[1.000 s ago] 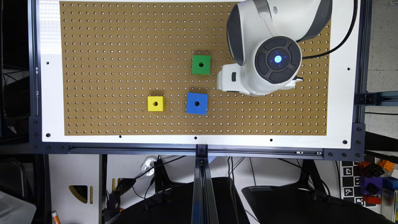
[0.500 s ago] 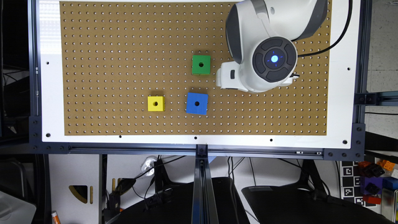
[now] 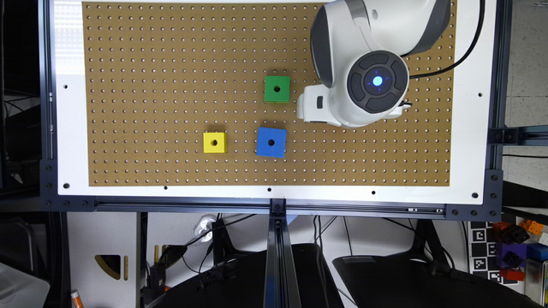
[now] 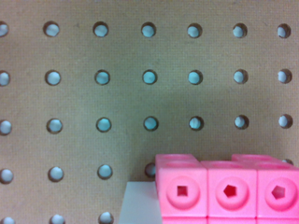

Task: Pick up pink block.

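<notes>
arm: shifting slightly since a second ago, hovering just right (exterior view's) of the green cube (image 3: 277, 89) | pink block (image 4: 229, 189): sitting close under the wrist camera | end effector: grip state untellable | grasp approaching, by my judgement

The exterior view is bright and evenly lit from above; glare washes out the white counter (image 3: 70, 107) border at upper left, while the lower frame sinks into dark. Short shadows edge the green cube (image 3: 276, 89). The wrist view is soft, the pink block (image 4: 228, 189) blurred, a dim shadow above it.
</notes>
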`<state>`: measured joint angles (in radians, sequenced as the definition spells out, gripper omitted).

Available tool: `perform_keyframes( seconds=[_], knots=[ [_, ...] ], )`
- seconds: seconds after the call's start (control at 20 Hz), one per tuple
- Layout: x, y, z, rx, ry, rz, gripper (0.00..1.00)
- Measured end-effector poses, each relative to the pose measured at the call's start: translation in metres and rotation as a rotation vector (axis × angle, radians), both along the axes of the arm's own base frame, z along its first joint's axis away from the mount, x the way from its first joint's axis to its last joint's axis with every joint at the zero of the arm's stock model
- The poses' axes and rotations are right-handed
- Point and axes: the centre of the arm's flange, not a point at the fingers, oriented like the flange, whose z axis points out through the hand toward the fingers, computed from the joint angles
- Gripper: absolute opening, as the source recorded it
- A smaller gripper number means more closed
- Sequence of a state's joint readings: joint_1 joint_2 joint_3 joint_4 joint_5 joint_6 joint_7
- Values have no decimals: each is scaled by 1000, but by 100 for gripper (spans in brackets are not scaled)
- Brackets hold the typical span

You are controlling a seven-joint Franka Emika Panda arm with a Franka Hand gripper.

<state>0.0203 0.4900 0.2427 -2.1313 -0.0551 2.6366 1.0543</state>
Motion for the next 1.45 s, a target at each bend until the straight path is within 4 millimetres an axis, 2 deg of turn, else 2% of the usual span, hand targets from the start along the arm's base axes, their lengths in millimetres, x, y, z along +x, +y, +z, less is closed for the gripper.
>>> perform_keyframes(
  seconds=[0.15, 0.25, 0.65, 0.95, 1.1, 1.45],
  knots=[
    [0, 0, 4, -3, 1, 1, 0],
    [2, 0, 15, -6, -8, 2, 0],
    [-2, 2, 104, -49, -14, 14, 0],
    [-9, 3, 152, -68, -30, 16, 0],
    [-11, 3, 161, -72, -32, 17, 0],
    [-11, 3, 160, -72, -30, 17, 0]
  ],
)
